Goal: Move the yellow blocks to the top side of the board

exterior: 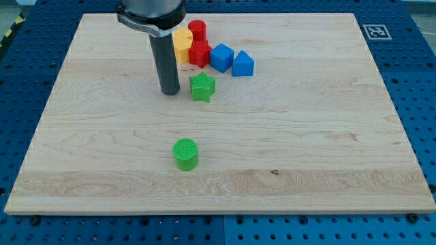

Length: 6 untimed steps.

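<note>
Two yellow blocks sit near the view's top centre, partly hidden behind the rod: one yellow block [182, 35] higher up and another yellow block [182, 50] just below it, shapes unclear. My tip [169, 92] rests on the board below them, just left of the green star block [202, 87]. A red cylinder [197, 29] and a red block [199, 52] touch the yellow blocks on their right.
A blue cube [221, 57] and a blue triangular block [242, 63] lie right of the red ones. A green cylinder [185, 153] stands lower, near the board's middle. The wooden board [327, 136] lies on a blue perforated table.
</note>
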{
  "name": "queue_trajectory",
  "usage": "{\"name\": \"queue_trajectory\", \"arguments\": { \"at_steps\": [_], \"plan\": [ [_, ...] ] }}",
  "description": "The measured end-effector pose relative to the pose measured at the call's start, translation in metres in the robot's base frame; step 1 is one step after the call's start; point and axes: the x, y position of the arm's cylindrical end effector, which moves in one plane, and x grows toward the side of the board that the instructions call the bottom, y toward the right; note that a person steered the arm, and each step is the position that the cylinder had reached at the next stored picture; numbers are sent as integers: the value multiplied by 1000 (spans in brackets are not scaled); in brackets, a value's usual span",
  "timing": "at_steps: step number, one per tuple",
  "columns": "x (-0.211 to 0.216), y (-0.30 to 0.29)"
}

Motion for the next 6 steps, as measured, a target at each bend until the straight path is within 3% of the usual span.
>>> {"name": "queue_trajectory", "arguments": {
  "at_steps": [3, 6],
  "plan": [
    [-81, 12],
    [-126, 33]
  ]
}}
